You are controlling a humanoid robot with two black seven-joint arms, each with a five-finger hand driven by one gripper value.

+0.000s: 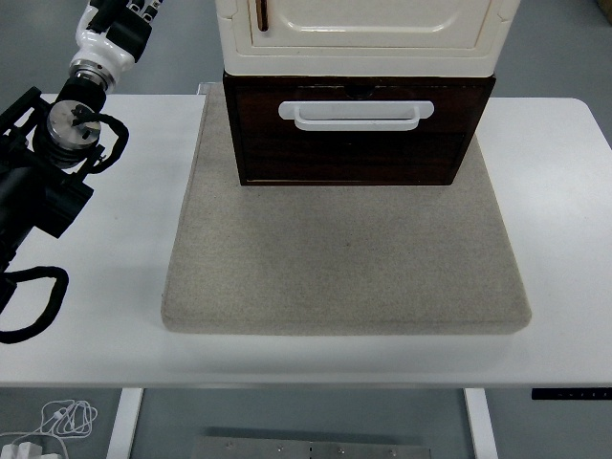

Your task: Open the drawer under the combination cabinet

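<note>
A cream-coloured cabinet with a panelled door (359, 29) is standing at the far middle of a white rectangular table (96, 335), and directly beneath it a dark brown wooden drawer (359, 143) is sitting with its front facing the table's near edge. A white bar-shaped handle (356, 113) is running across the upper part of the drawer front, which is lying only slightly forward of the cabinet face above it. The whole unit is resting on the far part of a grey-beige square felt mat (335, 268), whose bare near part is spreading toward the table's near edge. The black left arm (48, 172) is reaching in from the left edge over the table's far left corner, well apart from the drawer; its hand (120, 24) is showing only partly at the top edge, so whether the fingers are spread or curled cannot be told.
</note>
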